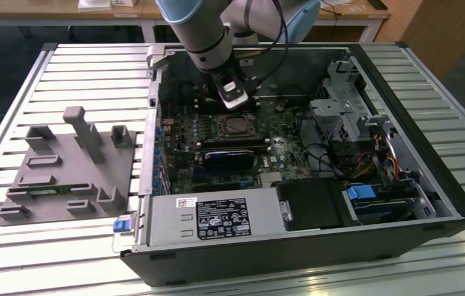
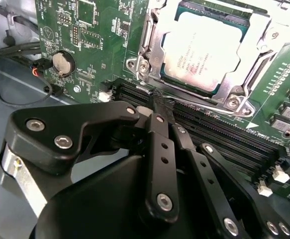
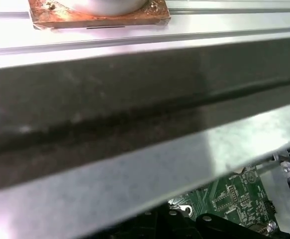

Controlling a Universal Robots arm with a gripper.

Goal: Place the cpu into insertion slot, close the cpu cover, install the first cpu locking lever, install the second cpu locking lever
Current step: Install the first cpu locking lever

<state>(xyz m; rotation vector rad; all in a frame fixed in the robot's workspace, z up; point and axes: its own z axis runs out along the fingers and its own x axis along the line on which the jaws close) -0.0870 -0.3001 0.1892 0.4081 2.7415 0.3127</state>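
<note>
Desk [image 1: 18, 92]: a slatted metal top, on which everything is carried.
Fixture [image 1: 68, 172]: a grey block with upright holders, set at the exterior view's left, just beside the computer case.
Computer case [image 1: 298, 256]: laid on its side with the side panel off, so that the inside is seen from above.
Power supply [image 1: 216, 219]: a grey box with a label, fitted along the case's near edge.
Circuit board [image 1: 183, 142]: green, fixed flat in the case; a coin battery [image 2: 62, 62] is seen on it in the second wrist view.
End effector [image 1: 234, 92]: reached down into the case on the arm and held low over the board. In the second wrist view its black fingers are brought together [image 2: 159, 102], with nothing seen between them, the tips just beside the cover's edge and over the memory slots [image 2: 224, 137].
Insertion slot [image 1: 218, 127]: found mid-board, just below the end effector in the exterior view.
Cpu [image 2: 199, 47]: seated in the slot, its dull silver top shown through the cover's window.
Cpu cover [image 2: 157, 50]: laid down flat around the cpu.
Lever [image 2: 199, 98]: a thin metal rod run along the cover's edge nearest the fingertips; whether it is latched cannot be told.
Drive cage [image 1: 340, 108]: grey metal, mounted at the exterior view's right, with coloured cables [image 1: 372, 163] beside it.
</note>
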